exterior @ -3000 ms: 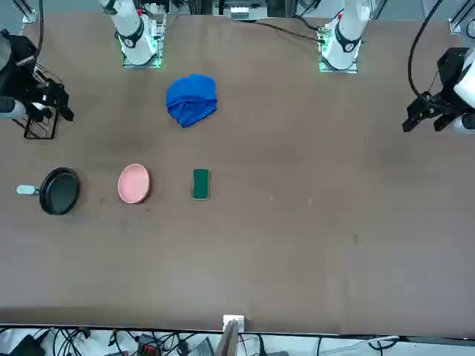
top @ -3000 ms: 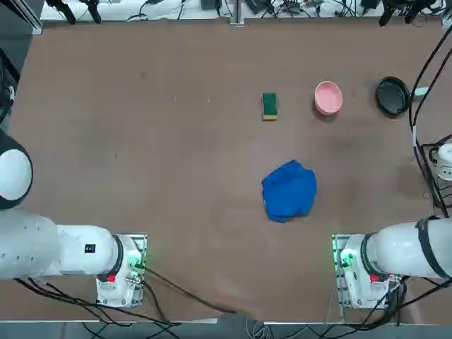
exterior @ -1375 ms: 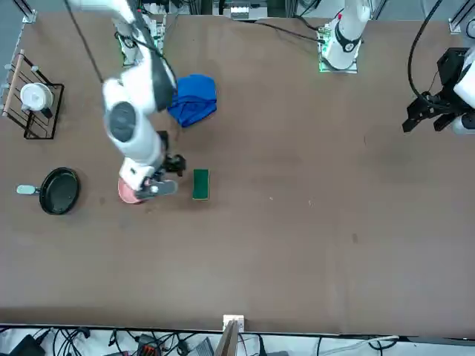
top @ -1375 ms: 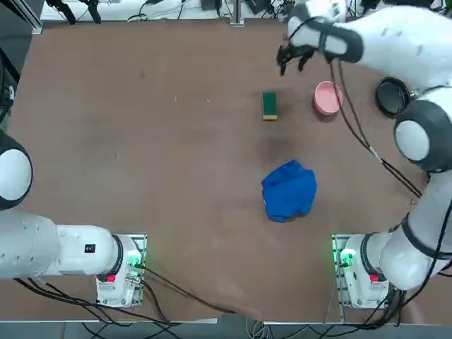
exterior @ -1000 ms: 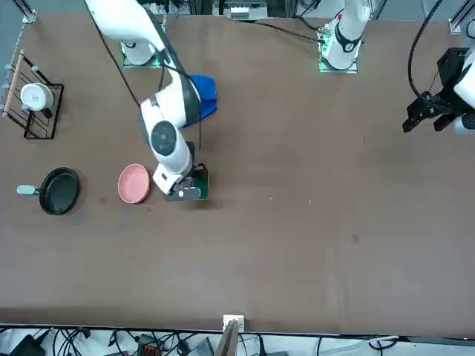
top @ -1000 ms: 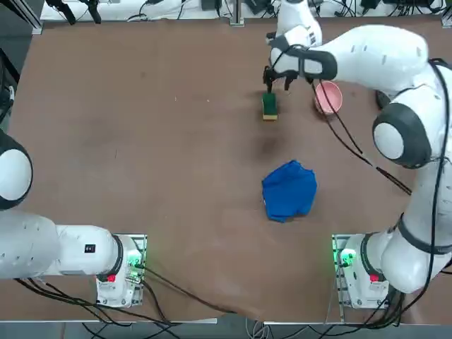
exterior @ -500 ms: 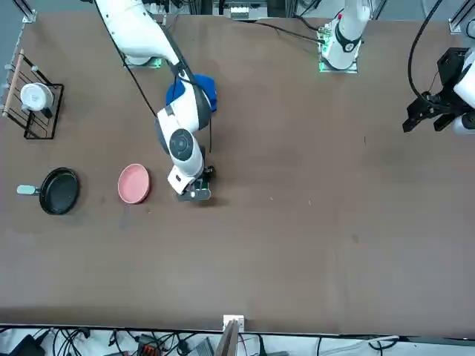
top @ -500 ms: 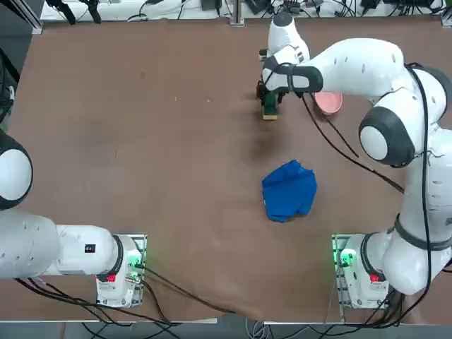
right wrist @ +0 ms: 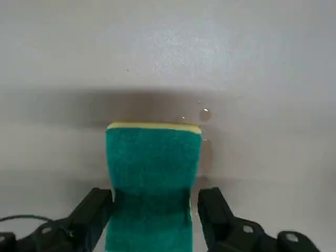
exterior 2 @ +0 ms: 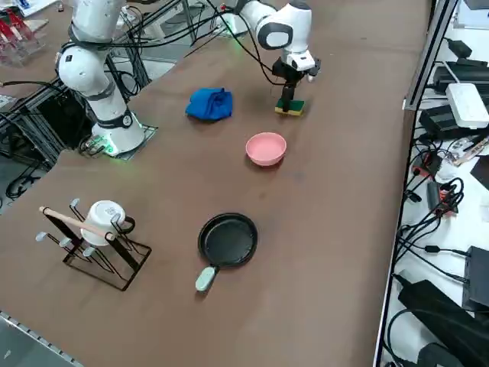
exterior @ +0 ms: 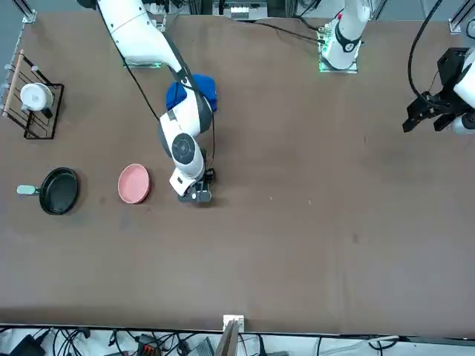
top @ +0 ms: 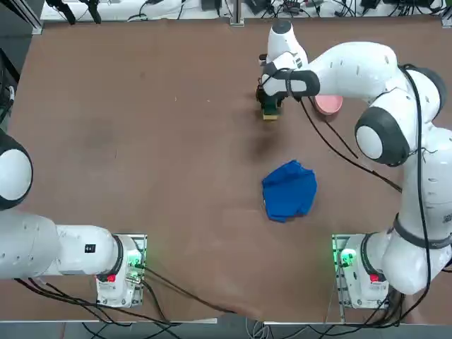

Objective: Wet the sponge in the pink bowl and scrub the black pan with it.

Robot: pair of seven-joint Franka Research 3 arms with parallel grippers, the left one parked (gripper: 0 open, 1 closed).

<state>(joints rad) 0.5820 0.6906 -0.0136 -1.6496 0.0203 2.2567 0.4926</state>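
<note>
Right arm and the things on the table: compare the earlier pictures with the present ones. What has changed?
The right gripper has come in over the table, past the pink bowl, to the sponge. Its open fingers now stand on either side of the sponge, with no grip visible. The sponge, pink bowl, black pan and blue cloth stayed put.

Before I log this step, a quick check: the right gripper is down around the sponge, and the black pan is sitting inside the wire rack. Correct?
Not quite: the black pan is on the table, beside the wire rack, as the right side view shows. The right gripper is indeed down around the sponge.
</note>
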